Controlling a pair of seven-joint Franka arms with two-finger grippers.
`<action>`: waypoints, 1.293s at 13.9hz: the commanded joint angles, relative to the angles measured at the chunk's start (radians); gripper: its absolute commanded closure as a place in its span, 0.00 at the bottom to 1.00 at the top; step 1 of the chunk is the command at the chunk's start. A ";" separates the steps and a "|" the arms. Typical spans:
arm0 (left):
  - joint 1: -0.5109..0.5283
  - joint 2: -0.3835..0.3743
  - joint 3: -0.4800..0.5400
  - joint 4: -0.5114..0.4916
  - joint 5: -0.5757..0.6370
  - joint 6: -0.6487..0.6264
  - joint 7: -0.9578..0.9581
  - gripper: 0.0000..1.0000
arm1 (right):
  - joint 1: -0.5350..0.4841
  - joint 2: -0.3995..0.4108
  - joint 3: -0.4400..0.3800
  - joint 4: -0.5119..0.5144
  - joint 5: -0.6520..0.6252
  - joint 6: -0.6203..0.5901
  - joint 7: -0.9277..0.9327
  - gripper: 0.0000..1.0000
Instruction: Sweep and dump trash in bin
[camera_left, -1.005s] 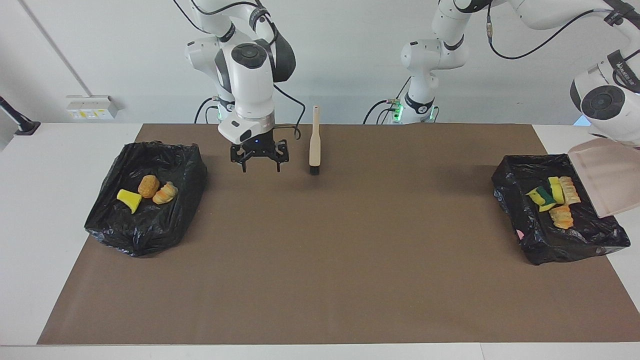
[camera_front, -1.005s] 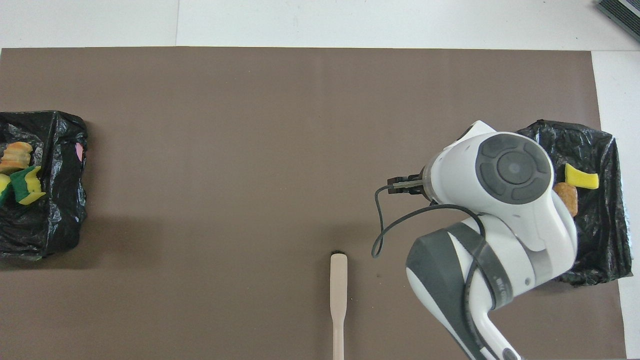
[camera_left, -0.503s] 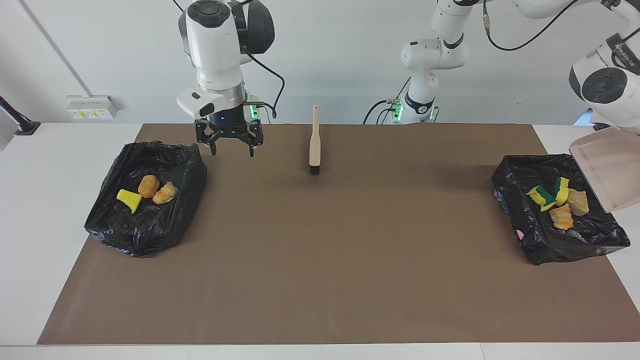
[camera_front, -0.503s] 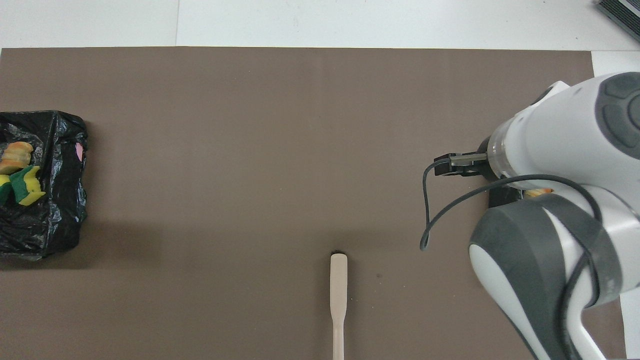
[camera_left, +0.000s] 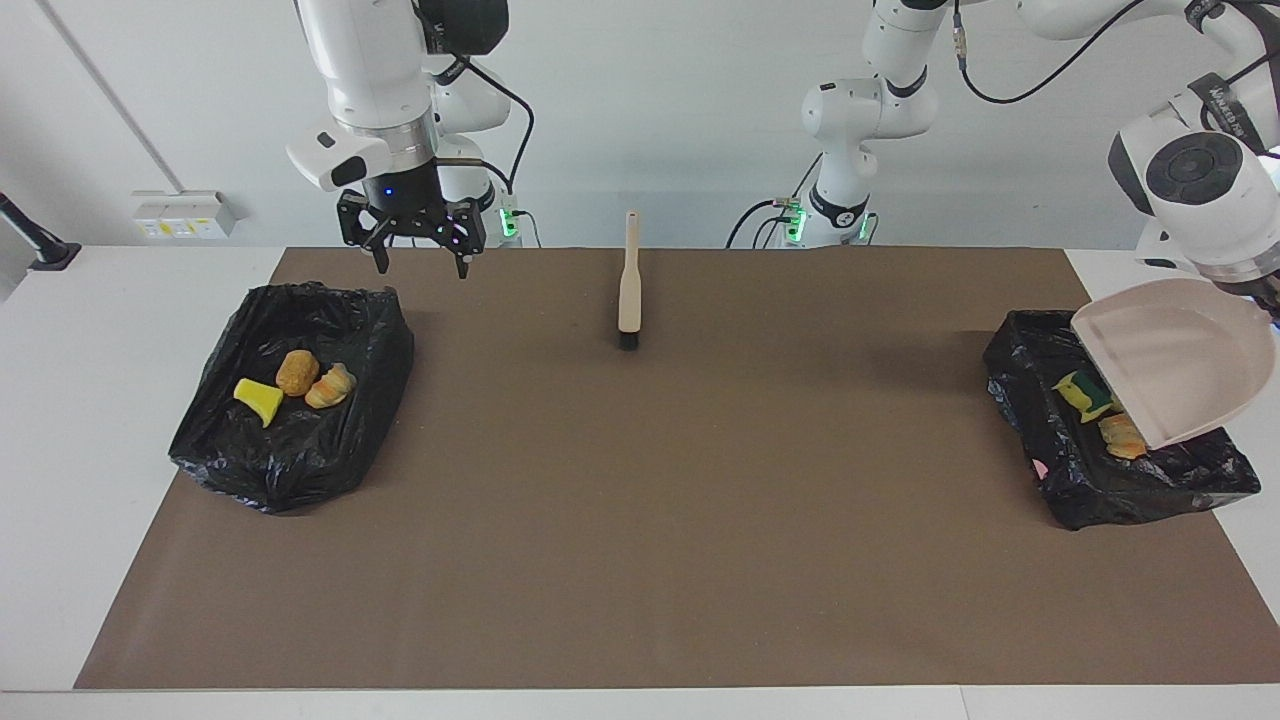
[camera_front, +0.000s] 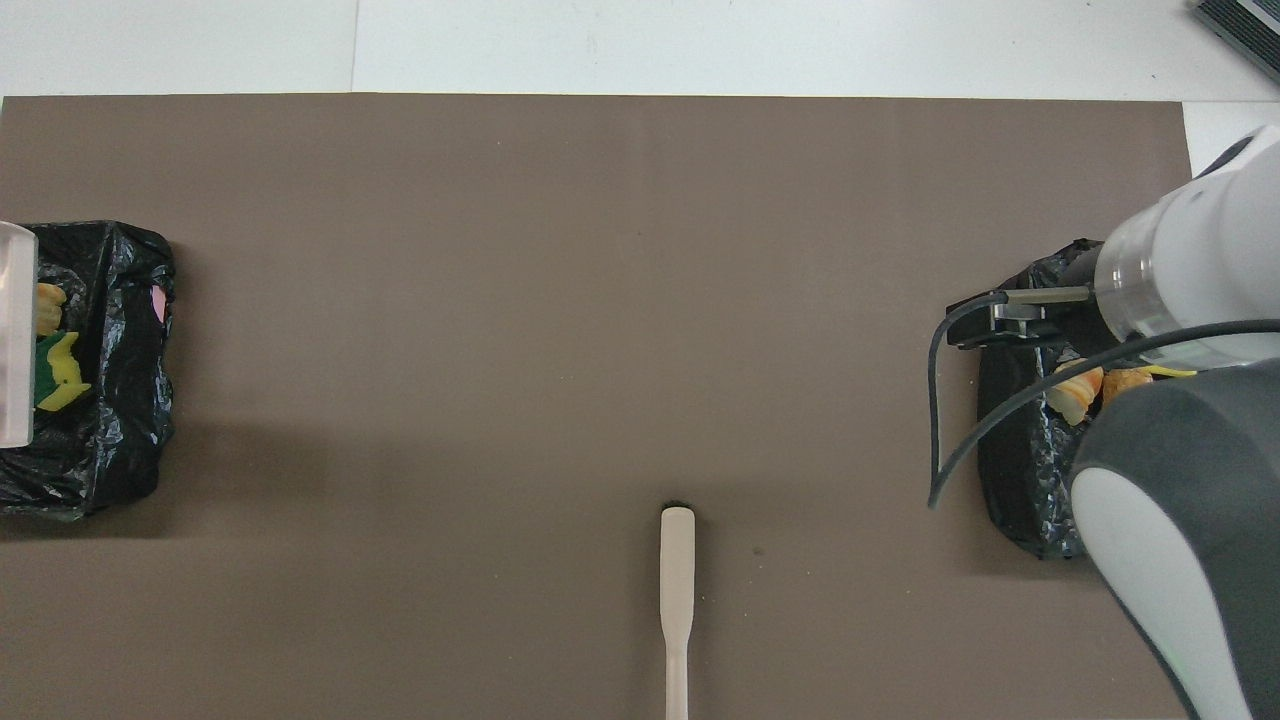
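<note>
Trash (camera_left: 297, 372): three pieces in the bin (camera_left: 300, 460) toward the right arm's end, the rest in the other bin (camera_left: 1090, 500) toward the left arm's end; none on the mat (camera_left: 640, 520). Dustpan (camera_left: 1180, 360): pinched by the left gripper (camera_left: 1268, 298), has swung round, emptied, over that other bin; you may judge the dumping done. Right gripper (camera_left: 421, 268): fingers spread, empty, has risen. Brush (camera_left: 629, 285): lying midway, near the robots. Overhead, you get only the dustpan's edge, and the right arm covers most of its bin.

Beige dustpan (camera_left: 1180, 360), black bins (camera_left: 300, 395), yellow and seemingly tan-orange trash (camera_left: 295, 380).
</note>
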 joint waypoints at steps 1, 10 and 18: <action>-0.001 -0.021 -0.040 -0.018 -0.071 -0.043 -0.018 1.00 | -0.036 -0.005 0.008 0.065 0.027 -0.077 -0.064 0.00; -0.005 -0.007 -0.237 -0.057 -0.268 -0.152 -0.280 1.00 | -0.108 -0.042 -0.007 0.072 0.021 -0.164 -0.137 0.00; -0.011 0.057 -0.495 -0.050 -0.432 -0.273 -0.783 1.00 | -0.016 -0.070 -0.222 0.061 0.071 -0.155 -0.225 0.00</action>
